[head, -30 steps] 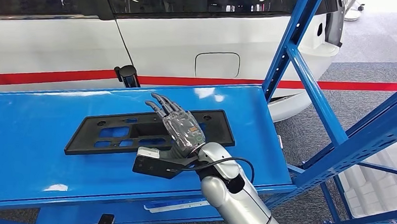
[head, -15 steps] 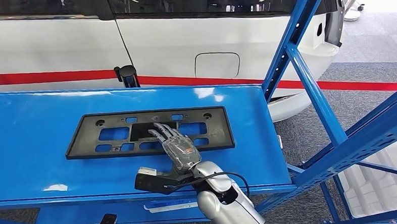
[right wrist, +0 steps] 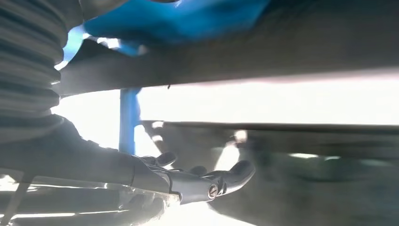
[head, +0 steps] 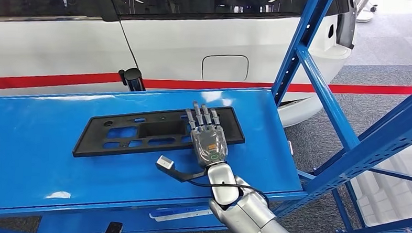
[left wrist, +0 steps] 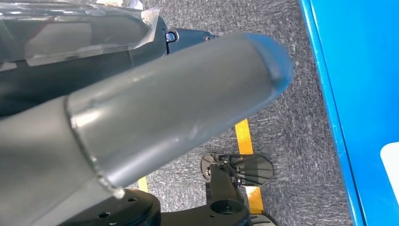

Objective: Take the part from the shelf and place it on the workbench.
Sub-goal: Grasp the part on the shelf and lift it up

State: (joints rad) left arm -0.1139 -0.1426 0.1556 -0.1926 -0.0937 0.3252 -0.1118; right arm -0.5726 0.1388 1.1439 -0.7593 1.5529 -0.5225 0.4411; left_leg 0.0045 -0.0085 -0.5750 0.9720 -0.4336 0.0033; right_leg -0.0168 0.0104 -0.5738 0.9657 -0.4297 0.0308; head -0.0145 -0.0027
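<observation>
The part (head: 135,134) is a long black plastic frame with several cut-outs, lying flat on the blue shelf board (head: 29,151). My right hand (head: 208,140) lies palm down on its right end, with straight fingers (head: 201,116) reaching to the far edge. In the right wrist view the thumb (right wrist: 230,176) is stretched out below a dark blurred edge; I cannot tell whether it hooks under the part. My left hand (left wrist: 164,113) hangs by the shelf's side over grey carpet, and its thick grey thumb hides the fingers.
A white car (head: 170,46) with a red barrier tape in front of it stands close behind the shelf. A slanted blue upright (head: 301,47) and blue braces (head: 371,139) rise at the right. A small grey module (head: 165,163) on a black bracket is fixed to my right wrist.
My right hand has swung from the middle of the part to its right end and flattened onto it. The part has shifted slightly on the board.
</observation>
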